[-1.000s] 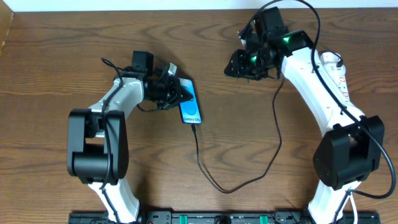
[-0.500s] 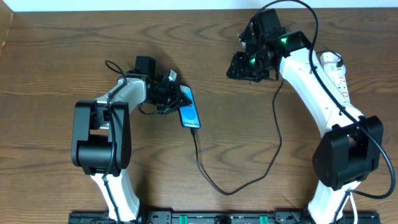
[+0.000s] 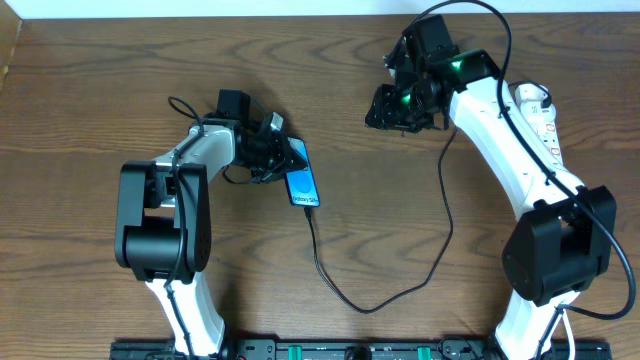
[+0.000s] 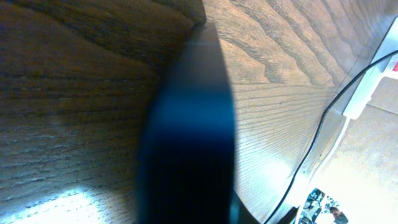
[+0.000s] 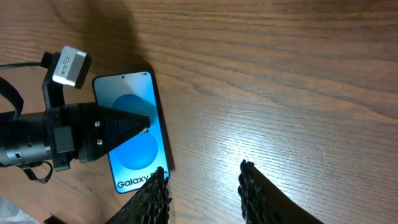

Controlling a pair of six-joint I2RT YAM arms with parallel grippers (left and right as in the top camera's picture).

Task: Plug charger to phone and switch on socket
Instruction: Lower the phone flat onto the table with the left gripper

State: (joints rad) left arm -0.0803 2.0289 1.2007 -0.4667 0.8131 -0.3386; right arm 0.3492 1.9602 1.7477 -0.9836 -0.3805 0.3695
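The overhead view takes in the whole desk point(image 3: 90, 70): one phone point(image 3: 303, 180), one charger point(image 3: 370, 305) and one socket point(image 3: 533, 97). The phone lies flat, left of centre, screen up. The charger's thin end meets the phone's near edge. From there the cable loops toward the near side, then climbs to the right and passes under the right arm. Its other plug is hidden there. The socket lies at the far right, partly covered by that arm.

The right wrist view adds detail that the overhead lacks. The left gripper point(image 5: 144, 129) reaches in from the left, and its tapered tip sits over the middle of the blue screen point(image 5: 138, 163), at or just above the glass. It shows as a single point, so I cannot tell how its jaws stand. The overhead shows the left gripper point(image 3: 283, 155) only as a dark mass at the phone's far left side.

The left wrist view is filled by a blurred dark blue slab, the phone point(image 4: 186, 143), very close to the lens, with a black cable point(image 4: 317, 140) behind it.

The right gripper point(image 5: 203, 169) has its jaws partly open with bare wood between them, and the phone lies just left of its left fingertip. Overhead, the right gripper point(image 3: 375, 112) is well apart from the phone, to its far right.
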